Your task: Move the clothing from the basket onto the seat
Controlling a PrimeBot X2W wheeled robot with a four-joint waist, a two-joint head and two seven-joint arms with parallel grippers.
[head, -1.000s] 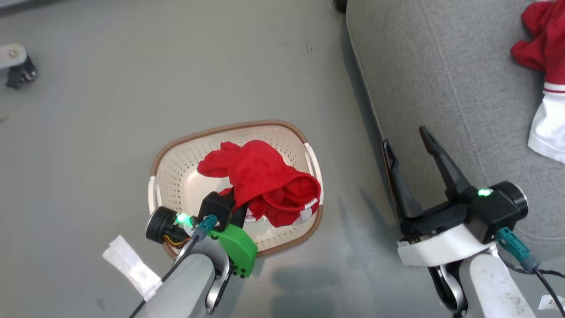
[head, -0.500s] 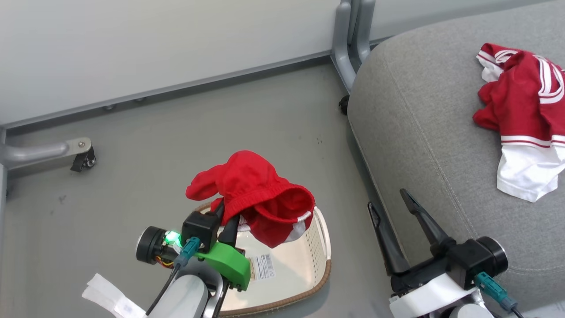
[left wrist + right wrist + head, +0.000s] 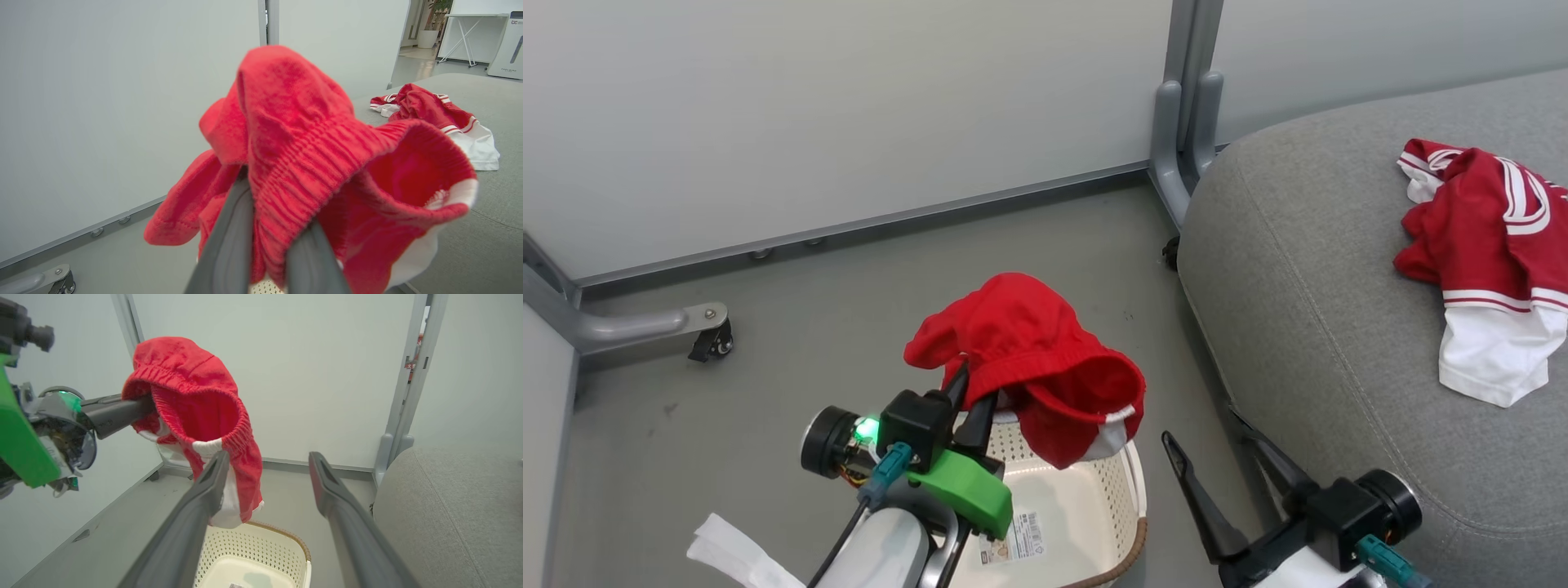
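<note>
Loosely bunched red cloth (image 3: 1033,359) above perforated basket (image 3: 1131,498).

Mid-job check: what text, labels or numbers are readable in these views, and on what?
Nothing reads clearly.
Label on the basket base: barcode and print, too small.
Logo on the white machine, left wrist view: blurred.
Red sticker on the post, right wrist view: too small.

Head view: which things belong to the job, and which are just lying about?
Job: red shorts in left gripper; red-and-white garment on seat; basket.
Lying about: castor foot; partition post; wall panel.
</note>
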